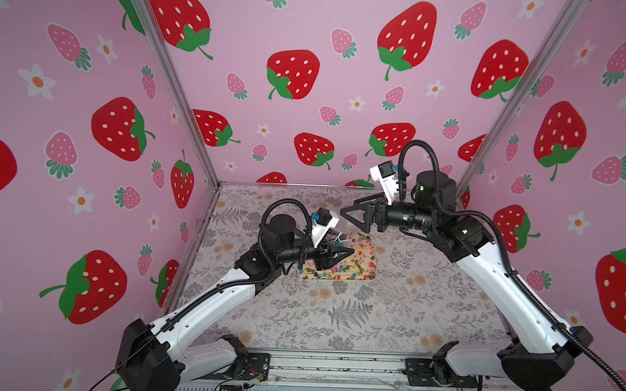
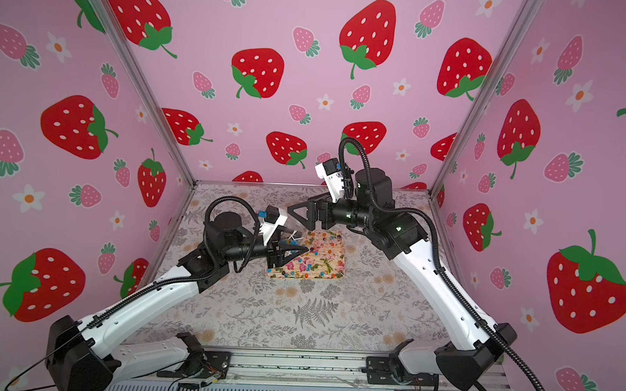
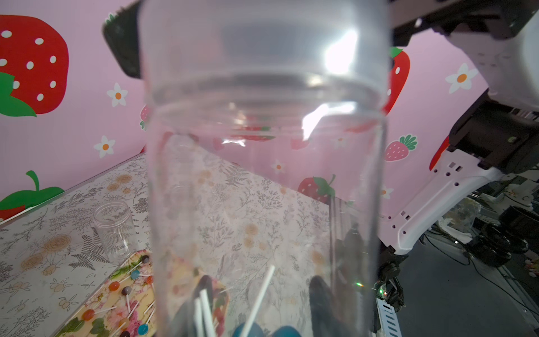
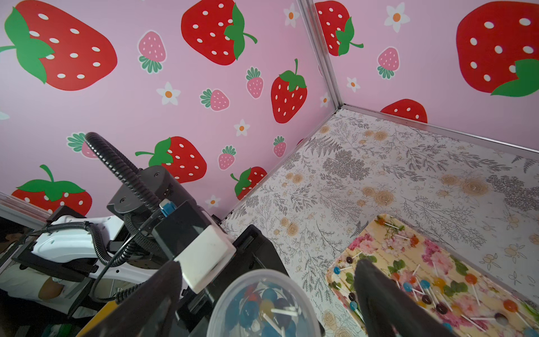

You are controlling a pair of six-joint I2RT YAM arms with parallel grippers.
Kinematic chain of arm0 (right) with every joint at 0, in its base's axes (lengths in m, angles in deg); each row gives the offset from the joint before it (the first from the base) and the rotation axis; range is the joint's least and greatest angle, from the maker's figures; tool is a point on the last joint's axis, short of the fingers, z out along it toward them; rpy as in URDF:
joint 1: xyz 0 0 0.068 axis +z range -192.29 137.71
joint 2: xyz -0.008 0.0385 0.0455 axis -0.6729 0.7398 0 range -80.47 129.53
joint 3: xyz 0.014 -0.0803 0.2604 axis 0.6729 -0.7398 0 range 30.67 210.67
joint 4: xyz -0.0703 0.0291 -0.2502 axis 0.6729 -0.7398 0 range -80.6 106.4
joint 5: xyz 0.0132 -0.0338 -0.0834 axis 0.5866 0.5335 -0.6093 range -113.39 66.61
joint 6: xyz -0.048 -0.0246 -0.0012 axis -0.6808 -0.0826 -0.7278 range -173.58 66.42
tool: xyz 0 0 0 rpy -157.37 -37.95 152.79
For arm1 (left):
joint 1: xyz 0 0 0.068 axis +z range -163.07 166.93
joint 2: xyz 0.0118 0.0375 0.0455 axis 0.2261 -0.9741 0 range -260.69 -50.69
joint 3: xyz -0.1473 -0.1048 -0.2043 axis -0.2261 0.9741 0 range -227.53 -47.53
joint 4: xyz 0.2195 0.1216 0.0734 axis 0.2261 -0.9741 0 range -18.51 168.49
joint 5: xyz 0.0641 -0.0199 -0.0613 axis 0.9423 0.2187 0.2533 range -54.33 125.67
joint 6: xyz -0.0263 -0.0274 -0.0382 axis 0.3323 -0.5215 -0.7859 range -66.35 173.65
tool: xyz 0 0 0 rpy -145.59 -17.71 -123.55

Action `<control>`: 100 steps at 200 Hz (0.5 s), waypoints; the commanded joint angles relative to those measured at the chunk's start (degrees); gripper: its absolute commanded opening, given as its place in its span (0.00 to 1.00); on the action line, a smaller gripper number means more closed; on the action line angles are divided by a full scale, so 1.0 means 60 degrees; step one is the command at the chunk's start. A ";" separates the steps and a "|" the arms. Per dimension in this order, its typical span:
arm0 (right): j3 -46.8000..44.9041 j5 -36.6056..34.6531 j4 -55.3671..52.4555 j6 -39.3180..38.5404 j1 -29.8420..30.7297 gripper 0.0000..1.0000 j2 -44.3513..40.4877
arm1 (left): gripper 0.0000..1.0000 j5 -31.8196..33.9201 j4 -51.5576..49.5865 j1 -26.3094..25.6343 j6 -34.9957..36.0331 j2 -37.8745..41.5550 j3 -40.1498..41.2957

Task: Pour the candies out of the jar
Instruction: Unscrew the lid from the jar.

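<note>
My left gripper is shut on the lower part of a clear plastic jar, held over the floral tray. A frosted lid sits on the jar. Through it I see several candies with blue, red and dark heads and white sticks. My right gripper is open. Its fingers straddle the lid with a gap on each side. More candies lie scattered on the tray.
A second small clear jar without a lid stands empty on the flowered tabletop just beyond the tray. Strawberry-print walls close in the back and both sides. The arm bases sit at the front rail.
</note>
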 commanded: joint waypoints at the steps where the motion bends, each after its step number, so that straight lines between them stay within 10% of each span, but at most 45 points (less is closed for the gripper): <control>1: -0.0138 -0.0119 -0.0023 0.0117 0.0115 0.91 0.0026 | 0.42 0.0002 0.0148 -0.0031 0.0210 0.0203 -0.0233; 100: -0.0507 -0.0222 0.0395 -0.0150 0.0218 0.58 -0.0034 | 0.42 -0.0018 0.0042 -0.0030 0.0252 0.0349 -0.0232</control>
